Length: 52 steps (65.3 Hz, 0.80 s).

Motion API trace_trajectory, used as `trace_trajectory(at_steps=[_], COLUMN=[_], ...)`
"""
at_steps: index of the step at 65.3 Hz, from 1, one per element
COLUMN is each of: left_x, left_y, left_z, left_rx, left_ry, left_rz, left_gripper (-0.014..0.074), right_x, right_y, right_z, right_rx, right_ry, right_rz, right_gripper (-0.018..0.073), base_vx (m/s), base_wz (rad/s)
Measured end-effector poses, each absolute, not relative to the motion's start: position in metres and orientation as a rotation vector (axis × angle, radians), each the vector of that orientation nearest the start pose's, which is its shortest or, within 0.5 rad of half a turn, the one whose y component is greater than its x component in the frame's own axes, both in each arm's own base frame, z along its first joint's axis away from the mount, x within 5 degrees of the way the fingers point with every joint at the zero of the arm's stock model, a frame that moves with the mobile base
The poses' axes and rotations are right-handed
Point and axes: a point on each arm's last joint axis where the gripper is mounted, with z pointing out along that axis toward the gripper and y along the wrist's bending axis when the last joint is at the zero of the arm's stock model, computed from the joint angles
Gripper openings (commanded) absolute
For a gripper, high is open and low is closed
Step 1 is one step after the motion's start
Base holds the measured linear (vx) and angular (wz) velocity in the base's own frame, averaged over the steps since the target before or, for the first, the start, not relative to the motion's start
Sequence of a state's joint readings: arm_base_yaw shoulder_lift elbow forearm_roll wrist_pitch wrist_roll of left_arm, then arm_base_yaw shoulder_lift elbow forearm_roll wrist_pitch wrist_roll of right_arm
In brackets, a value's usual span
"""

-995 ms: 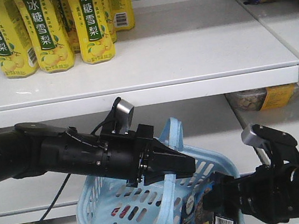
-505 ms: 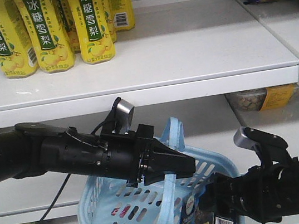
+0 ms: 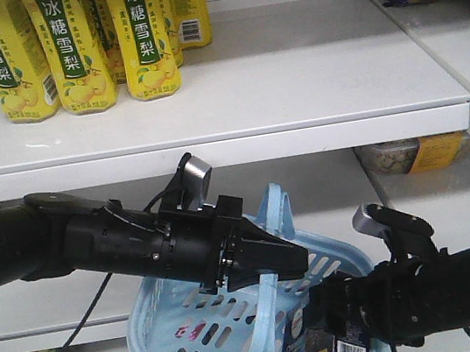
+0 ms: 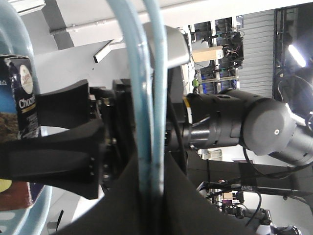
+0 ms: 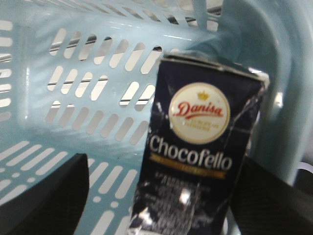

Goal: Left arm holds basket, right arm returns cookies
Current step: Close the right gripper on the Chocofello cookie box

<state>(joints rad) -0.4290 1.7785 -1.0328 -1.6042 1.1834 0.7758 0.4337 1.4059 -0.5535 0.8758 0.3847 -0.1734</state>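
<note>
Below white shelves [image 3: 293, 88], our left gripper [image 3: 294, 260] pinches the pale-blue slotted plastic basket [image 3: 169, 327] by its handles [image 4: 149, 98]; right gripper [image 5: 164, 169] spread around the navy cardboard cookie box [image 5: 195, 142].

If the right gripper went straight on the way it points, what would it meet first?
The right gripper would likely meet the cookies box first, standing in the basket between its open fingers; the slotted wall lies behind.
</note>
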Motion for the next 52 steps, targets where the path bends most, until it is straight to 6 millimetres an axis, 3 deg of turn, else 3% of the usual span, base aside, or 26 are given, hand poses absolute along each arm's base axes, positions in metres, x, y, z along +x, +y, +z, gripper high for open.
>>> trace_trajectory(at_steps=[26, 52], left_x=[0.271, 0.271], left_y=[-0.217, -0.217], left_z=[0.237, 0.236], left_rx=[0.296, 0.297], left_ry=[2.399, 2.4], left_rz=[-1.959, -1.956], left_gripper=[-0.0006, -0.0006], right_x=[0.231, 0.236], right_y=[0.136, 0.138], right_z=[0.153, 0.147], right_rx=[0.184, 0.166], right_ry=[2.795, 2.811], right_rz=[0.692, 0.662], right_gripper=[0.0409, 0.0168], base_vx=[0.0, 0.0], base_wz=[0.0, 0.0])
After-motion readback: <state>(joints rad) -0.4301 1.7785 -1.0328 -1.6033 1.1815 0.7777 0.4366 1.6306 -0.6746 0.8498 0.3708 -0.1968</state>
